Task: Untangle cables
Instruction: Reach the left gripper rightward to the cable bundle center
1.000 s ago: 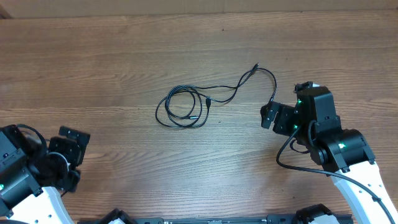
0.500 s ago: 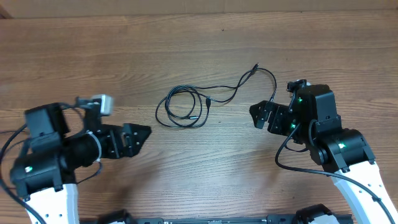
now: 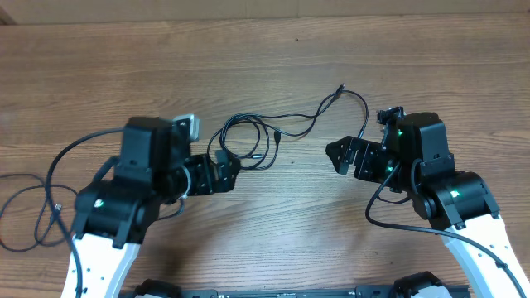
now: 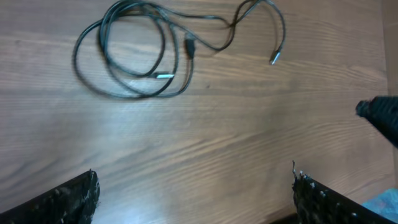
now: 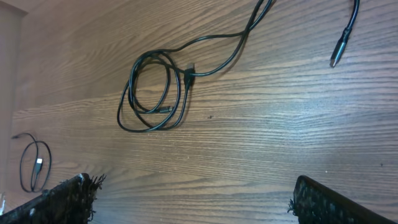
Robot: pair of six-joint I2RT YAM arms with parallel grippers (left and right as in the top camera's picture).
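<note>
The cables (image 3: 267,145) lie mid-table as a thin black tangle: several overlapping loops on the left, and a strand running right to a free plug (image 3: 362,132). My left gripper (image 3: 225,172) is open just near-left of the loops, over their edge. My right gripper (image 3: 338,156) is open, right of the loops and near the free plug. In the left wrist view the loops (image 4: 134,94) lie ahead of the open gripper (image 4: 193,202), bare wood between its fingers. The right wrist view shows the loops (image 5: 181,93) and plug (image 5: 339,53) beyond its open gripper (image 5: 196,202).
A separate thin black cord lies on the table's left side. Its small loop (image 5: 34,165) shows at the left edge of the right wrist view. The right gripper's tip (image 4: 379,115) pokes into the left wrist view.
My left arm has swung from the near-left corner up to the cable loops. My right gripper has edged a little left. The cables have not moved.
</note>
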